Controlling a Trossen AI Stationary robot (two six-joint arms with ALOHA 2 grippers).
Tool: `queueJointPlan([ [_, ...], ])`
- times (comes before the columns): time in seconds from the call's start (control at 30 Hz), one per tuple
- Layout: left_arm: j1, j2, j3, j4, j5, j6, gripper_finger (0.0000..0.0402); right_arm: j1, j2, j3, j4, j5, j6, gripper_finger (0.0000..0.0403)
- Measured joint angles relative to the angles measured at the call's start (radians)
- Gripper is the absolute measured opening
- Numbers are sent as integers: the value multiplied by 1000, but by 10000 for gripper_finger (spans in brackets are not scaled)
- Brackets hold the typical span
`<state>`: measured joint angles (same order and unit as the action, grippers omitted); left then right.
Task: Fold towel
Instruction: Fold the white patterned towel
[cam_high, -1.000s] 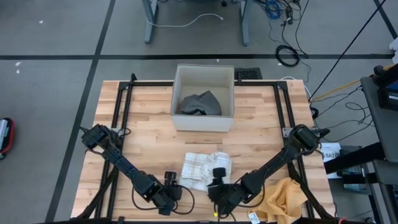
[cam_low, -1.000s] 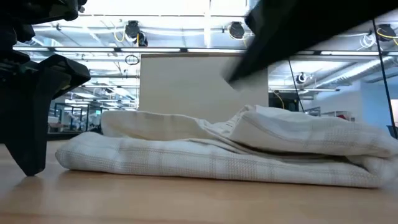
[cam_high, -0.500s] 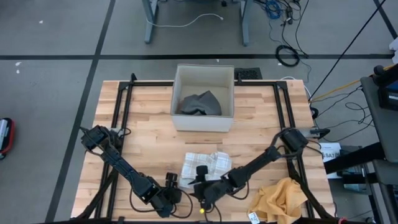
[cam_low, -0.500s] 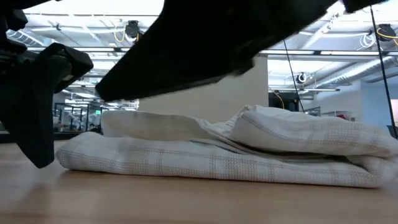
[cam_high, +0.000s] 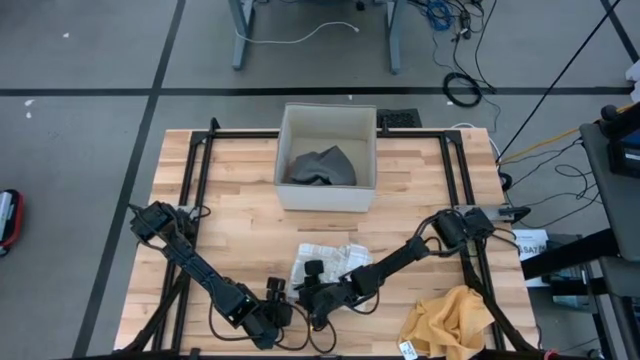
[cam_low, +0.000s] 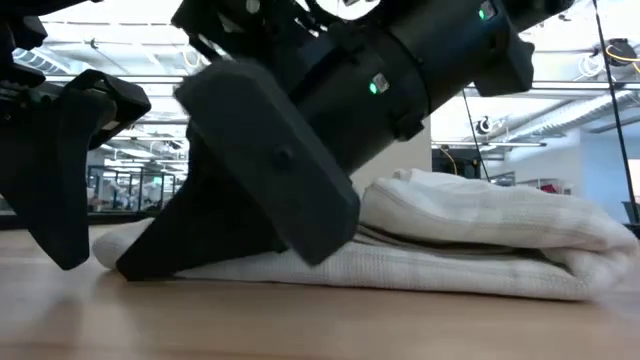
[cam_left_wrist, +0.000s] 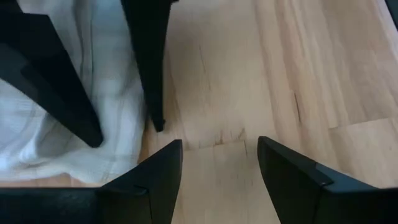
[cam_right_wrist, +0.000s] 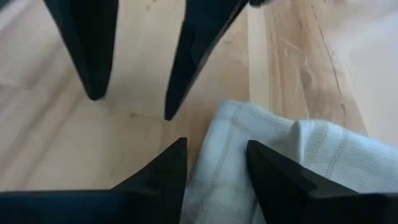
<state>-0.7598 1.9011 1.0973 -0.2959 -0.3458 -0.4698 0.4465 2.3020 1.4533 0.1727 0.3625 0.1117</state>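
Observation:
The towel (cam_high: 335, 262), white with faint checks, lies folded in several layers on the wooden table (cam_high: 240, 235), near its front edge. My right gripper (cam_high: 309, 288) is low at the towel's near left corner (cam_right_wrist: 219, 134). It is open: one finger (cam_left_wrist: 68, 99) is over the cloth and the other (cam_left_wrist: 152, 81) stands at the cloth's edge. My left gripper (cam_high: 276, 296) hovers open over bare wood just left of the towel, facing the right gripper. My right gripper comes in slanting down from the table's right, its fingers astride the towel's near left corner (cam_right_wrist: 214, 155). One fingertip (cam_low: 135, 266) is down at table level in front of the cloth. I cannot tell whether the fingers touch the towel, which lies flat.
A white box (cam_high: 327, 190) holding a dark grey cloth (cam_high: 322, 165) stands at the middle far side. A yellow cloth (cam_high: 452, 315) lies at the near right corner. Black frame rails (cam_high: 200, 190) run along both sides of the table.
My right gripper has travelled toward the table's left edge and sunk, passing along the towel's near side to its near left corner, close to my left gripper. The towel has stayed in place.

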Motion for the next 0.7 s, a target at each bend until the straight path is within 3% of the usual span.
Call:
queueJointPlan([
  [0.1, -2, 0, 0, 0, 0, -11, 215, 0, 1, 12, -44, 10, 5, 118],
  [0.27, -2, 0, 0, 1, -4, -40, 215, 11, -9, 35, -115, 67, -46, 14],
  [0.5, 1, 0, 1, -9, -134, -154, 215, 55, -57, 61, -258, 187, -46, 5],
  [0.7, -21, 0, 2, -53, -371, -163, 215, 78, -95, 62, -312, 187, 15, 4],
])
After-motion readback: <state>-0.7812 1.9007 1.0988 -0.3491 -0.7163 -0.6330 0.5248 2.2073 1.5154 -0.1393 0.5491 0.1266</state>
